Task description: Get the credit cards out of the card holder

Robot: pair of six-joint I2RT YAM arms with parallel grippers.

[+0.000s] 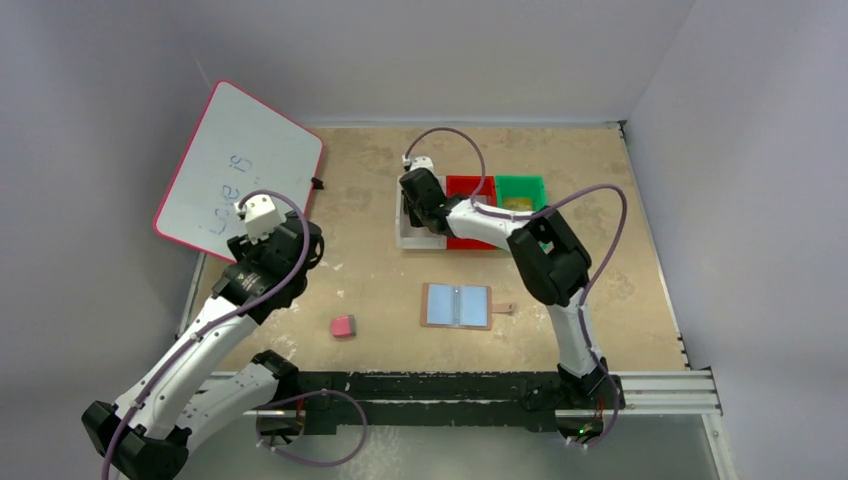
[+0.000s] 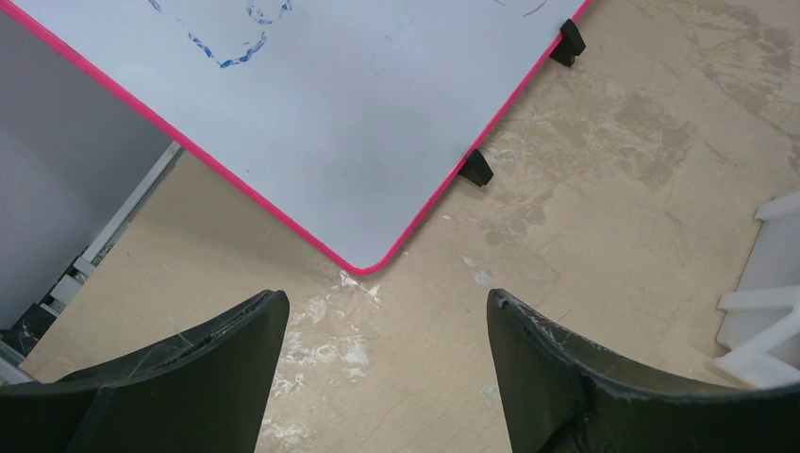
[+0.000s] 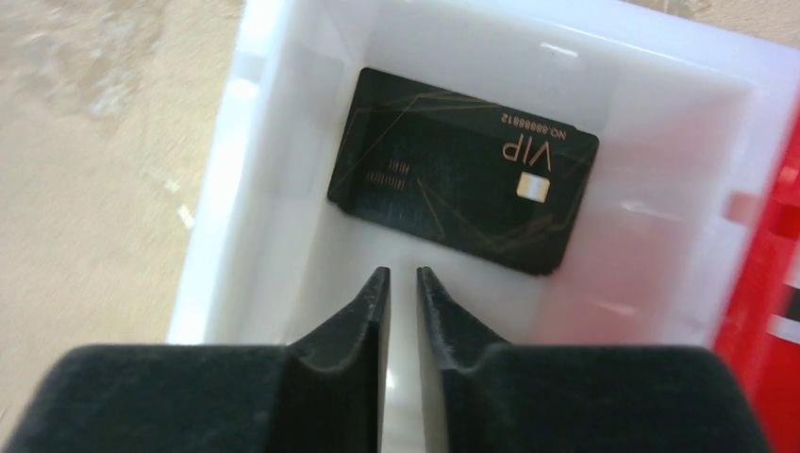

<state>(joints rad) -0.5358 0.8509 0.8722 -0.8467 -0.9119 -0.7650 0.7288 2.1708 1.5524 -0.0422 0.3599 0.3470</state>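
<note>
While holder [image 1: 457, 305] lies open, sleeves up, on near tabletop [image 1: 380, 270], eraser [image 1: 343, 326] sits well apart on left arm's side. Beyond, left gripper [image 2: 387, 300] spread wide, empty, over tabletop by whiteboard [image 2: 377, 113] corner. Farther back, right gripper [image 3: 403, 276], fingers parted by narrow slit, gripping nothing, hangs over white bin [image 3: 217, 208]; black card [image 3: 462, 170] flat inside.

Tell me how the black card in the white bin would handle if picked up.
The black card looks thin and flat, so probably stiff and light. Its smooth face may be slippery. Lying inside the white bin, it would likely slide toward a wall when pushed.
</note>
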